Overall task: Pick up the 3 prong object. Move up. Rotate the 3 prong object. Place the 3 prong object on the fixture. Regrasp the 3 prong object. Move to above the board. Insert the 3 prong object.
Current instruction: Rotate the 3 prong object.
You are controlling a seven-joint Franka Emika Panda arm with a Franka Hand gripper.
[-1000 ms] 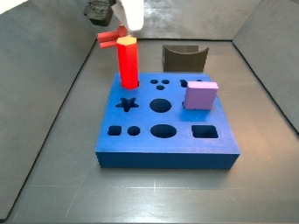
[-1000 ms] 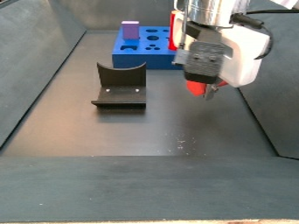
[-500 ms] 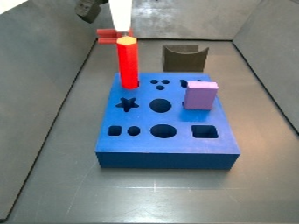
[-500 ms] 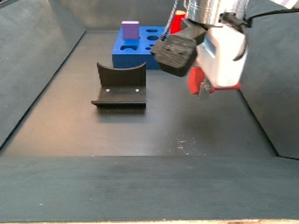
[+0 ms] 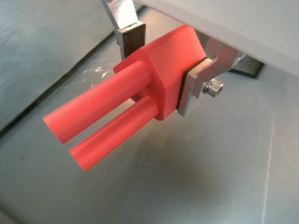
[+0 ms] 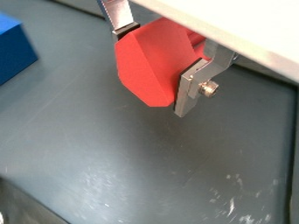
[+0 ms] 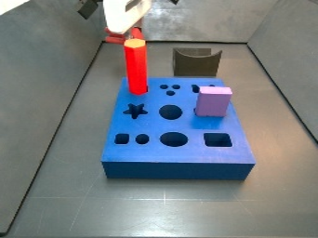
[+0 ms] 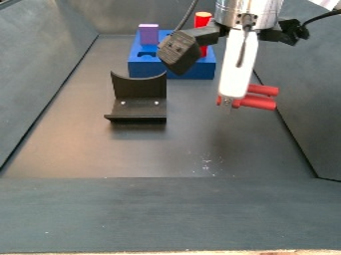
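My gripper [image 5: 163, 61] is shut on the 3 prong object [image 5: 122, 109], a salmon-red piece held by its flat base between the fingers [image 5: 197, 85]. Its prongs stick out sideways, level with the floor, in a side view [image 8: 258, 97]. The gripper [image 8: 233, 92] hangs in the air to the right of the fixture [image 8: 136, 100] and short of the blue board [image 8: 167, 62]. In a side view the gripper [image 7: 125, 26] holds the 3 prong object [image 7: 114, 39] beyond the board [image 7: 174, 139], beside the top of the red column. A wrist view shows the base [image 6: 156, 61] end-on.
A tall red column [image 7: 136, 65] and a purple cube [image 7: 214, 101] stand in the board. The fixture [image 7: 195, 62] sits behind the board near the back wall. Grey walls enclose the dark floor [image 8: 160, 149] on both sides.
The gripper has turned about its wrist while holding the piece. The prongs, pointing sideways a second ago, still point sideways. The hand has stayed at the same height.
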